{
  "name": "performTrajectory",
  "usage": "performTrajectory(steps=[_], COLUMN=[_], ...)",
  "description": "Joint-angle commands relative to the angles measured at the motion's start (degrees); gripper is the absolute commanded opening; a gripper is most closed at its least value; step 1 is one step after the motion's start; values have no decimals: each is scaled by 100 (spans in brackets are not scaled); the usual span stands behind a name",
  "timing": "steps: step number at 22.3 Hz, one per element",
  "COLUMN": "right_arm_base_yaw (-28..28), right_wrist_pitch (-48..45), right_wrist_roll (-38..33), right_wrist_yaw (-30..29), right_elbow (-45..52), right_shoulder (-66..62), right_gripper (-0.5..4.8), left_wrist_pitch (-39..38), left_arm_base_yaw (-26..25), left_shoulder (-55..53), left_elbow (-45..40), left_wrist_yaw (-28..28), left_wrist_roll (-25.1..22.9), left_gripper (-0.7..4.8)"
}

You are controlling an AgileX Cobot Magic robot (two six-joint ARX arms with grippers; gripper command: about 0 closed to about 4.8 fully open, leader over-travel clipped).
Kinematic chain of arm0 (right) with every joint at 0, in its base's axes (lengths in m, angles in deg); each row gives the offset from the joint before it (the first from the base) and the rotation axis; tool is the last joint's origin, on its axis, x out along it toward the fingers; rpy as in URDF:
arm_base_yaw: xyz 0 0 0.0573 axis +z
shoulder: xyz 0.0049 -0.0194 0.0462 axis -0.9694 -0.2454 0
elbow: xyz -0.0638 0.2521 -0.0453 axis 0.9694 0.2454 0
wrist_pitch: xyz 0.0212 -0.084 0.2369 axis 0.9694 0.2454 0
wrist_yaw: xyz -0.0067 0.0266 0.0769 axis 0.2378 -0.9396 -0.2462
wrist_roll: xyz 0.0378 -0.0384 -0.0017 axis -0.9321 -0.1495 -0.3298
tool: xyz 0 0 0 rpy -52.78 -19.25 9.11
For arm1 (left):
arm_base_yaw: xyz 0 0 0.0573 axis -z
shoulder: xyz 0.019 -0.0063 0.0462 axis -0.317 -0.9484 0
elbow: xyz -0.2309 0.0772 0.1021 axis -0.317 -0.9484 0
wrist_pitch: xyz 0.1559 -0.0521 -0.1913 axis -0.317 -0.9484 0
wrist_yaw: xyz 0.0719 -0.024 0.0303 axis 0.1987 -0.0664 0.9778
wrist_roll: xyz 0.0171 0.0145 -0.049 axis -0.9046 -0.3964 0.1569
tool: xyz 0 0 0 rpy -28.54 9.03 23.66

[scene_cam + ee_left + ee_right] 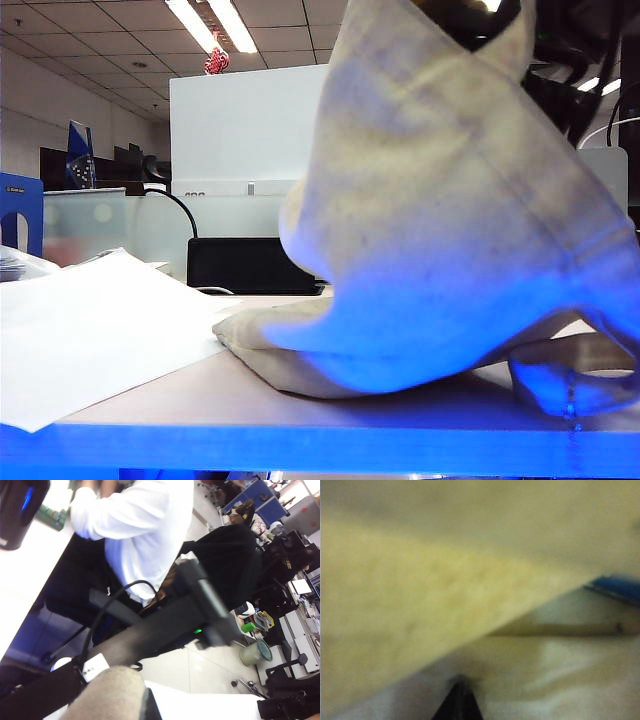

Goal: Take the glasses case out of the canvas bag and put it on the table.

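Note:
The cream canvas bag (450, 220) hangs lifted high, its top out of frame and its bottom folded on the table (150, 400); a strap (575, 375) loops down at the right. Neither gripper shows in the exterior view. In the left wrist view my left gripper (145, 707) is shut on a fold of the canvas bag (107, 695), raised and facing the room. In the right wrist view my right gripper (460, 705) is shut on nothing, its dark tip by the blurred canvas bag (420, 605). The glasses case is hidden; a blue sliver (617, 587) past the cloth is too blurred to name.
White paper sheets (90, 330) lie on the table's left side. A black monitor (240, 265) stands behind the bag and a blue file holder (20, 210) at the far left. The table's blue front edge (300, 445) runs along the foreground.

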Motion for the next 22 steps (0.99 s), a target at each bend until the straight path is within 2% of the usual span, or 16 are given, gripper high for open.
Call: performTrajectory(steps=[1,3,6,7,9,11,13,14,16,17,18,19,20,22], right_arm_base_yaw=[50,105,101,63,-170,-520,-739,-929,-981,-979,-979,-975,-975,-981], right_wrist_pitch=[114,-232,-846,-1043,-1029,-874,-831,-820,-817,-743,-581,-472,-466,-518], right_wrist_roll=[170,201,195,197,175,31,-79,-122,-125,-136,-310,-328,-396,-402], right_wrist_yaw=[295,72,-306,-299,-282,-114,-15,-146,-326,-487,-680,-748,-752,-566], right_elbow=[146,149,146,144,138,138,131,131,131,133,138,162,179,157], right_shoulder=[7,-31,-83,-173,-466,-586,-531,-522,-522,-525,-525,-525,-525,-520], right_gripper=[-5,-5,-5,-5,-5,-5,23,65,214,267,305,413,479,479], left_wrist_pitch=[90,295,511,640,678,671,680,695,1029,1333,1305,1165,962,570], left_arm_base_yaw=[-50,-26,273,599,986,1152,1152,1150,1150,1147,1056,841,662,514], left_shoulder=[267,391,470,490,527,619,730,905,1102,1333,1550,1681,1757,1864], left_elbow=[22,24,22,24,22,22,22,22,22,24,24,24,24,24], left_wrist_yaw=[-42,-345,-374,-385,-361,-74,9,129,136,352,730,796,798,833], left_wrist_roll=[109,420,656,839,887,890,1113,1276,1572,1646,1545,1550,1550,1550], left_gripper=[-1,-1,-1,-1,-1,-1,-1,-1,-1,-1,-1,-1,-1,-1])
